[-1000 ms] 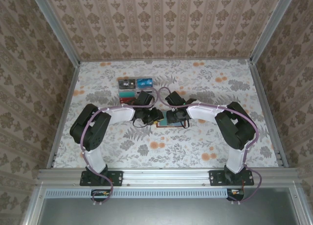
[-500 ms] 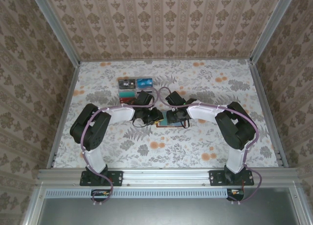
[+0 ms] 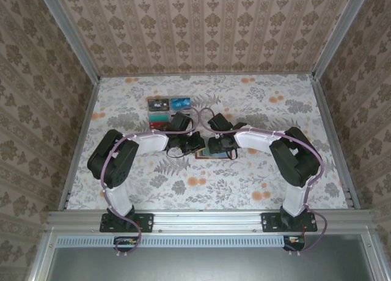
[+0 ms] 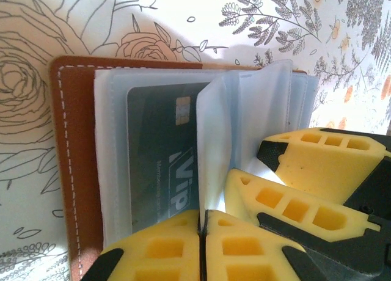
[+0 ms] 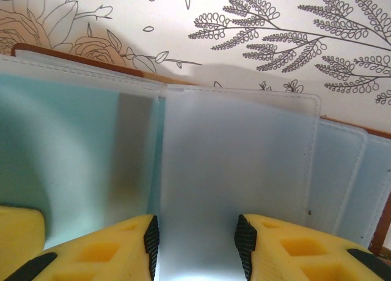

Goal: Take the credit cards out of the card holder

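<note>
The card holder (image 4: 73, 165), a brown leather wallet, lies open on the flowered table with its clear plastic sleeves fanned out. It sits between both grippers in the top view, its brown edge (image 3: 212, 158) just showing. A dark teal credit card (image 4: 162, 153) marked VIP sits inside one sleeve. My left gripper (image 4: 203, 223) is shut on the bottom edge of an upright sleeve page (image 4: 214, 140). My right gripper (image 5: 197, 241) is open, its fingers straddling a frosted sleeve page (image 5: 238, 165). A pale teal card (image 5: 61, 153) shows through the neighbouring sleeve.
A clear compartment tray (image 3: 166, 110) holding coloured cards stands just behind the left gripper (image 3: 195, 145). The right gripper's yellow fingers (image 4: 287, 198) crowd in close beside my left ones. Patterned walls (image 3: 201, 30) enclose the table on three sides.
The left wrist has edged slightly to the right over the wallet. The right arm and the wallet have stayed put.
</note>
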